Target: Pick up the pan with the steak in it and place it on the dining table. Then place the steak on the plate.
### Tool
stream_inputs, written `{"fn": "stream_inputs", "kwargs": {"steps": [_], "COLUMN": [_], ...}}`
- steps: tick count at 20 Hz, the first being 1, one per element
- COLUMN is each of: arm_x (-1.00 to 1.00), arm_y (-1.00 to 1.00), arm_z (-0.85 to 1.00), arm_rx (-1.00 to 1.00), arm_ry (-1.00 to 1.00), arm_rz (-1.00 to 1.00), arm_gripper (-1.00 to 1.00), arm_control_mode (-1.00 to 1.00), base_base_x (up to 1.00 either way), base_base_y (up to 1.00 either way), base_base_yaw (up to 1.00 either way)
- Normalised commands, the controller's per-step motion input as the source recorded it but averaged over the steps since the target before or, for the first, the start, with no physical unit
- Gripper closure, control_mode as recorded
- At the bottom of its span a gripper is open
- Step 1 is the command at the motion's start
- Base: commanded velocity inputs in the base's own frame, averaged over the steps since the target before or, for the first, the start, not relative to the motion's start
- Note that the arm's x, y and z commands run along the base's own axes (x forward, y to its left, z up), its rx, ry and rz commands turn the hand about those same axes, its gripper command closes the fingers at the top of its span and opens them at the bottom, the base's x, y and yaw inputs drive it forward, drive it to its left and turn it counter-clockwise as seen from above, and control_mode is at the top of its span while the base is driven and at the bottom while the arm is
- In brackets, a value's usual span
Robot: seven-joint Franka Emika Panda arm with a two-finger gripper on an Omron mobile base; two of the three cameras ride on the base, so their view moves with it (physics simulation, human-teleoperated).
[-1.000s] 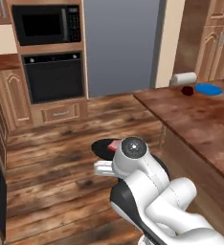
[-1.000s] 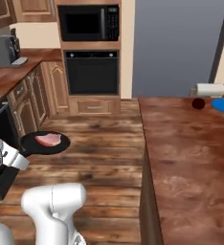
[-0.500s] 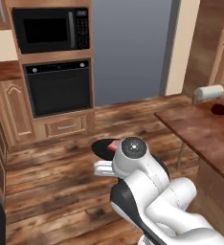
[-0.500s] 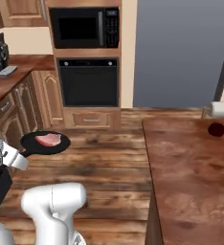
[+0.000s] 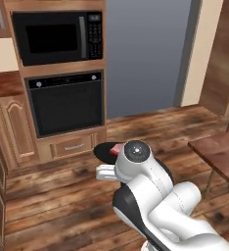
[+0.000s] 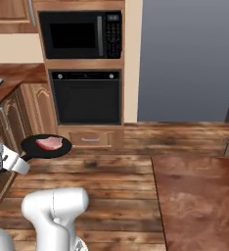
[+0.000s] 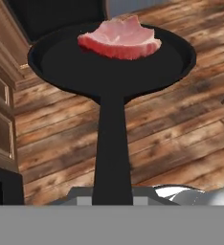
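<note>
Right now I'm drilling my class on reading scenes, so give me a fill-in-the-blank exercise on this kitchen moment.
1. The gripper holds the pan by its ____.
2. The steak lies in the ____.
3. The pan hangs above the wooden ____.
4. The microwave sits directly above the ____.

Missing words: handle; pan; floor; oven

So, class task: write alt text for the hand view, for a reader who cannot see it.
A black pan held by its handle above a wooden floor, with a raw pink steak lying near its far rim. Wooden cabinet drawers stand at the left.
</note>
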Motion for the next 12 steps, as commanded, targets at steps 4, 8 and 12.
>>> {"fn": "stream_inputs", "kwargs": {"steps": [4, 8, 12], "arm_x": [0.00, 0.00, 0.00], "arm_y": [0.00, 0.00, 0.00], "arm_z": [0.00, 0.00, 0.00], "arm_rx": [0.00, 0.00, 0.00], "arm_ry": [0.00, 0.00, 0.00], "arm_rz": [0.00, 0.00, 0.00], "arm_gripper": [1.00, 1.00, 1.00], "arm_control_mode": [1.00, 1.00, 1.00], "base_base_x": [1.00, 1.00, 1.00], "base_base_y": [0.21, 0.21, 0.21], "base_base_yaw": [0.00, 0.00, 0.00]}}
